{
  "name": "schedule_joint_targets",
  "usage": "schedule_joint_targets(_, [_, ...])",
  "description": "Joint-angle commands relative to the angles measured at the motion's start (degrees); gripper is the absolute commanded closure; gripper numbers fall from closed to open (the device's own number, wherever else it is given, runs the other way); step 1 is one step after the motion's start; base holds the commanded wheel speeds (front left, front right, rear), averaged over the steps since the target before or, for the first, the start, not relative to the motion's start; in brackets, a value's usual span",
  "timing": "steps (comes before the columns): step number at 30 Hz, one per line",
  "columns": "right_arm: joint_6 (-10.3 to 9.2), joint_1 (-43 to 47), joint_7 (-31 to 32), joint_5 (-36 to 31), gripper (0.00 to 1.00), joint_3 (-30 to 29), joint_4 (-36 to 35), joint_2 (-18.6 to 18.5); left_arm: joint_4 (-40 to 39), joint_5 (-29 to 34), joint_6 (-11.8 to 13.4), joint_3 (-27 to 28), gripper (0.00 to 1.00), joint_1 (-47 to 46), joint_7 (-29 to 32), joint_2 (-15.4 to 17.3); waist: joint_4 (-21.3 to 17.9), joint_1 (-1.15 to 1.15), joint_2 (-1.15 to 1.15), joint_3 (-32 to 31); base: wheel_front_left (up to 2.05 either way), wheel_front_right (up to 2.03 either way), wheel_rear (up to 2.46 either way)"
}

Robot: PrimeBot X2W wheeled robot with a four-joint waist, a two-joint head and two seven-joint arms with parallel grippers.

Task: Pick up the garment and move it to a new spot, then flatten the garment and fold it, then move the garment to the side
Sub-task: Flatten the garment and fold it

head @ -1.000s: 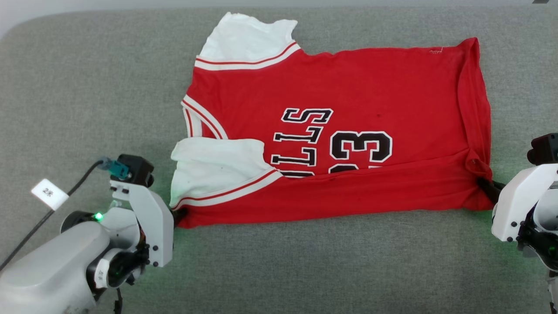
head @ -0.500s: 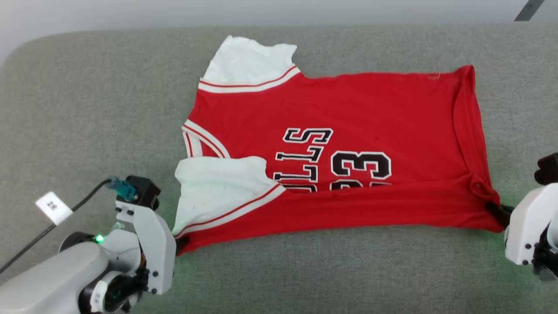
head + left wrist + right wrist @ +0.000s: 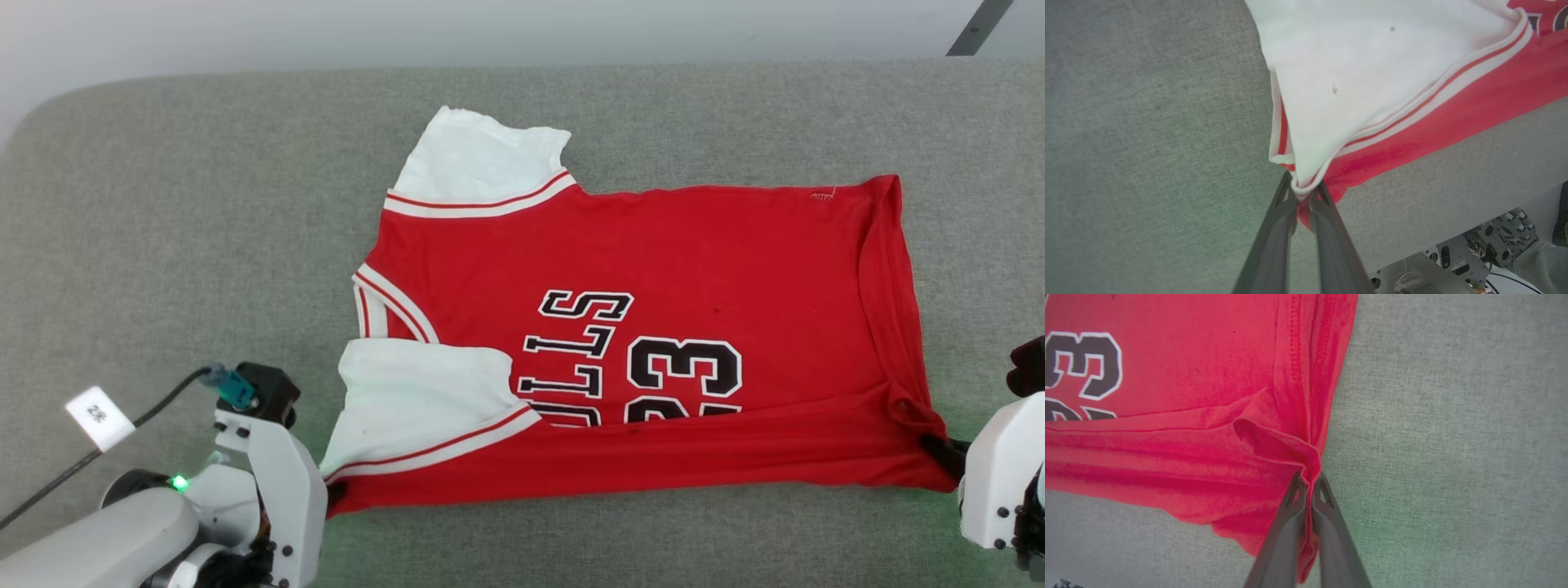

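The garment (image 3: 653, 269), a bright red T-shirt with white sleeves and black lettering, lies spread on the grey padded surface (image 3: 180, 245), its near edge folded over the print. My left gripper (image 3: 333, 492) is shut on the near left corner, where the white sleeve (image 3: 1355, 73) meets the red cloth. In the left wrist view the left gripper (image 3: 1303, 188) pinches the red and white fabric between its fingers. My right gripper (image 3: 939, 449) is shut on the near right corner. In the right wrist view the right gripper (image 3: 1308, 479) clamps bunched red hem (image 3: 1274, 445).
A cable with a white tag (image 3: 98, 418) runs off my left wrist at the lower left. The surface's front edge (image 3: 1453, 228) and robot base parts (image 3: 1453, 265) show in the left wrist view. Pale wall (image 3: 326, 33) lies beyond the far edge.
The whole head picture has shifted down, so the camera moved. Both grippers keep their hold on the near corners, and the folded near band covers slightly less of the print.
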Motion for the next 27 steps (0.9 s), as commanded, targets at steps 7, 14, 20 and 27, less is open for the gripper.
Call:
schedule_joint_targets(7, [-0.08,0.5,-0.06,-0.56,1.0,1.31,1.08,0.97,1.97,-0.66,-0.01,-0.46,0.74,1.13,0.53,-1.12,-0.34,0.0,0.0,-0.16,0.0,0.0,0.0])
schedule_joint_targets(14, [-0.08,-0.49,-1.02,-0.46,0.0,1.68,1.05,0.78,1.62,0.8,0.17,-0.52,0.0,-0.56,0.96,-0.39,-0.67,0.0,0.0,-0.55,0.0,0.0,0.0])
schedule_joint_targets(20, [-0.07,-1.13,-1.79,0.11,0.0,1.09,-1.3,1.16,-1.63,2.04,0.93,0.97,0.0,-4.03,2.56,2.05,-1.82,0.0,0.0,-0.78,0.0,0.0,0.0])
schedule_joint_targets(27, [-0.07,-2.3,-6.75,-0.7,0.0,0.5,-6.48,1.96,-0.75,6.24,-1.27,4.99,0.0,-12.61,0.67,2.15,-4.31,0.0,0.0,0.18,0.0,0.0,0.0])
